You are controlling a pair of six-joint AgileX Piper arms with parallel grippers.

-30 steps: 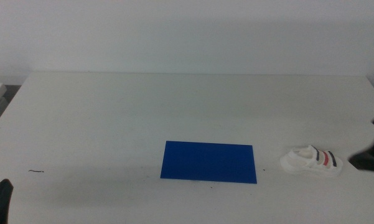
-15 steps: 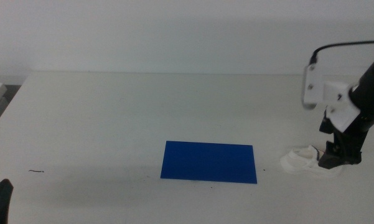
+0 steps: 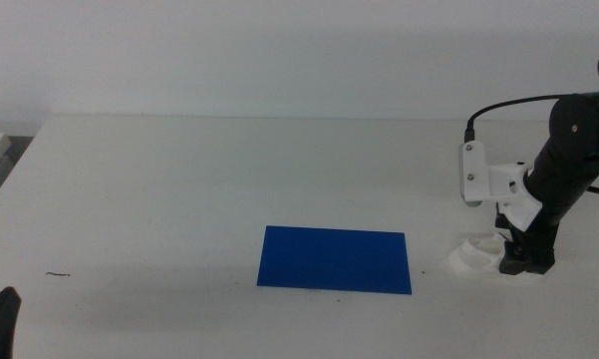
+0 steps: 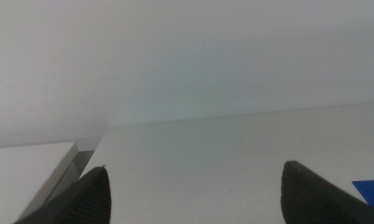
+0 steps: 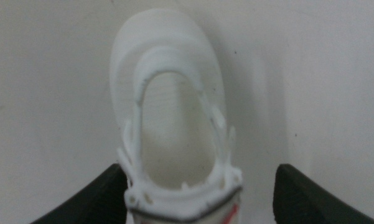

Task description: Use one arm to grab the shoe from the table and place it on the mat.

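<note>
- Here the right gripper [image 3: 525,261] stands low over the shoe [image 5: 174,118], its jaws spread wide with one on each side of the sneaker's striped part; in the right wrist view neither jaw plainly touches it, so nothing is held yet
- The straddle looks chosen so that closing would pinch the shoe across its narrow width, where the sides give two facing surfaces
- The white sneaker rests on the worktop [image 3: 179,189], just beside the short edge of the blue mat [image 3: 335,260] on the side the right arm [image 3: 568,160] comes from, apart from it; a trace of red stripe shows at the shoe's edge in the wrist view
- The mat lies flat with nothing on it, so the placing step is not yet done
- The left gripper [image 4: 193,193] waits with jaws wide apart and nothing between them, near the worktop's left side
- No readable lettering or brand shows on the arm, shoe or mat
</note>
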